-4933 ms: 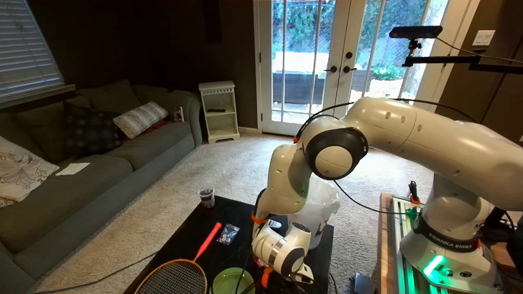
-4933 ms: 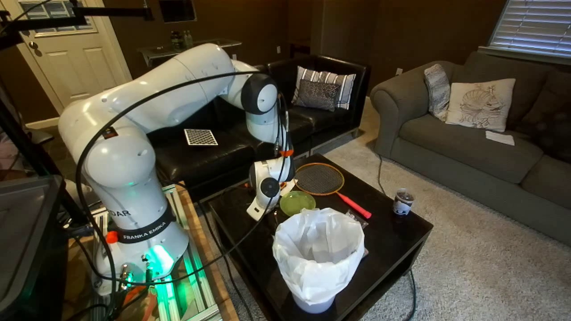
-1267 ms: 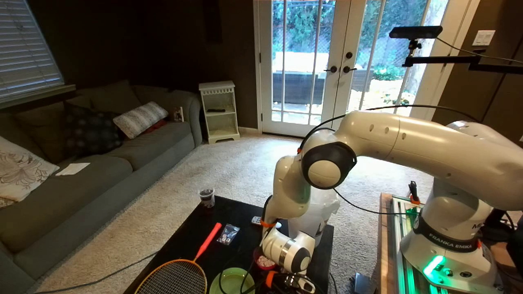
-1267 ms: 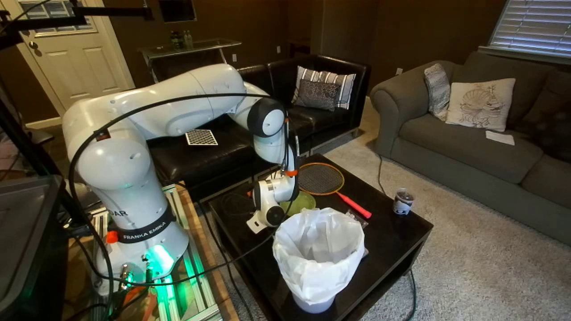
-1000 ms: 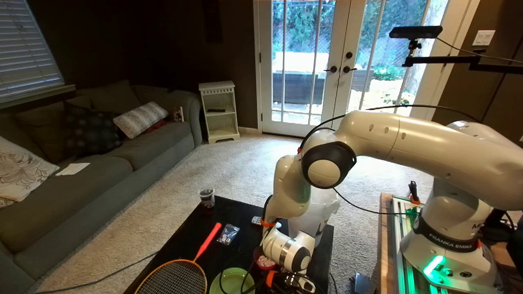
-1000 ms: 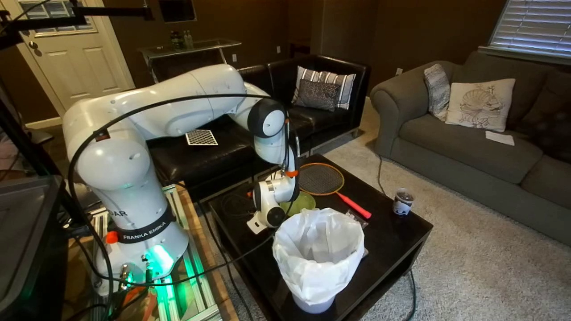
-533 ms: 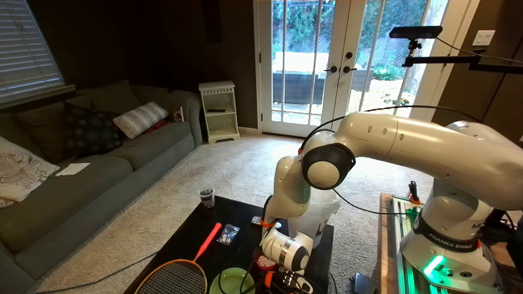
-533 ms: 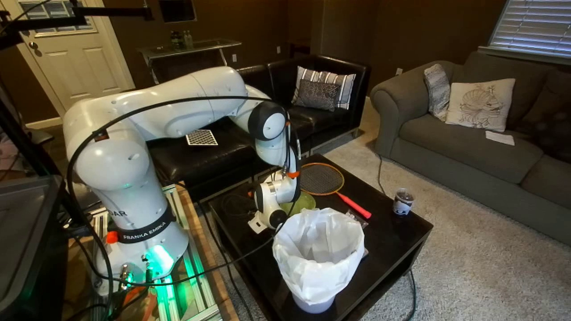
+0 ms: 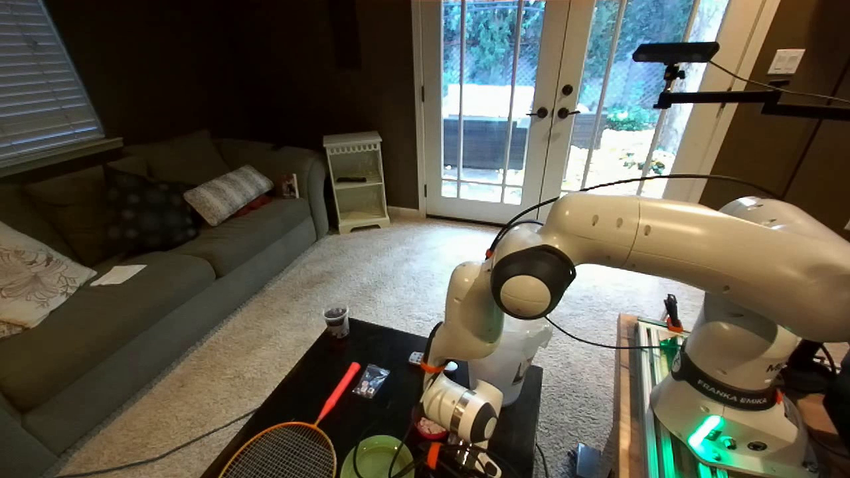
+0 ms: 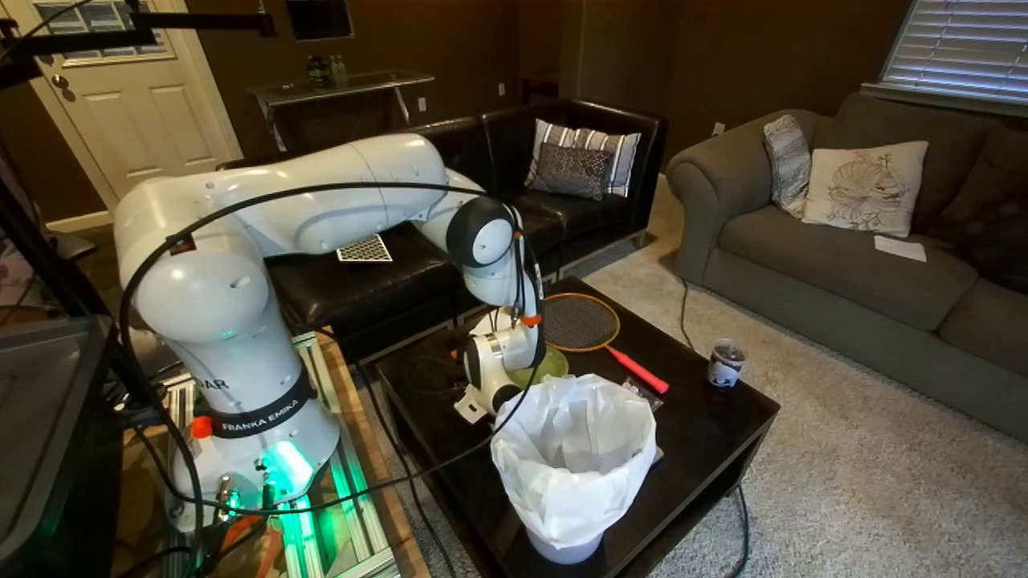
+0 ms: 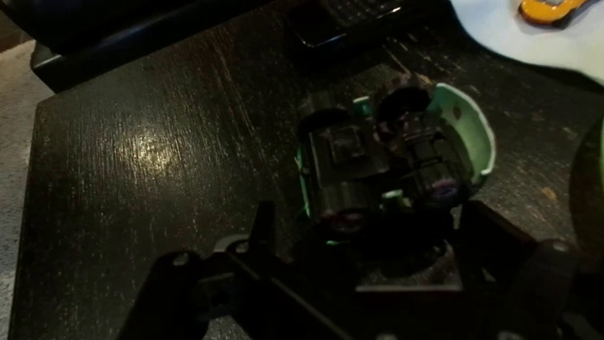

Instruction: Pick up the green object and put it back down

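Dark tabletop [image 11: 118, 189] gleaming at left; gripper [image 11: 370, 208] standing spread, pinching nothing; the green toy car [image 11: 361, 151] is lying upside down on that tabletop, probably light, stiff, its shell ends [image 11: 473, 137] likely offering surer hold than the wheels [image 11: 347, 202]!

Wrist view: widest free room, bare tabletop [image 11: 122, 203] left of the green toy car [image 11: 377, 160], out to the table edge [image 11: 30, 189]. Gripper [image 11: 370, 219] fingers stand apart; strip of tabletop shows between picture-left finger [image 11: 264, 229] and car. Picture-right finger [image 11: 488, 226] meets the car's outline, contact cannot be told. In the way beyond the car: dark boxy object [image 11: 337, 23] and white flat object [image 11: 498, 26]. Both exterior views: lined bin [image 10: 562, 498] near the arm's lower end [image 10: 491, 361]; green bowl [image 9: 377, 456] also close. In an exterior view, more bare tabletop between racket [image 10: 638, 371] and cup [image 10: 725, 365]
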Robot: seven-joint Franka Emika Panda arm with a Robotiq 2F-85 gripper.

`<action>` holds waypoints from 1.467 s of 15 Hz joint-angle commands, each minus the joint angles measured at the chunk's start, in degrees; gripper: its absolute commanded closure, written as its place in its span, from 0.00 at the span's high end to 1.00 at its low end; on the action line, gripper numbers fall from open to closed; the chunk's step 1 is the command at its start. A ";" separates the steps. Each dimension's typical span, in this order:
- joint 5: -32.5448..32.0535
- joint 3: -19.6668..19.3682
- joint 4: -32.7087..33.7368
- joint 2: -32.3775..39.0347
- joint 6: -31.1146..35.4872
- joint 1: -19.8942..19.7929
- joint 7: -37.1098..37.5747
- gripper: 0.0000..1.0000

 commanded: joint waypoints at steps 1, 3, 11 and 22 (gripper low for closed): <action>-2.14 -0.13 0.66 -0.13 -1.23 -0.47 -1.09 1.00; -2.96 -0.13 0.85 -0.10 -1.96 -0.46 -1.69 1.00; -7.88 -0.39 1.34 -0.02 -4.23 -0.05 -2.09 0.66; -6.19 -0.36 -1.28 -4.04 9.24 4.99 -0.08 0.54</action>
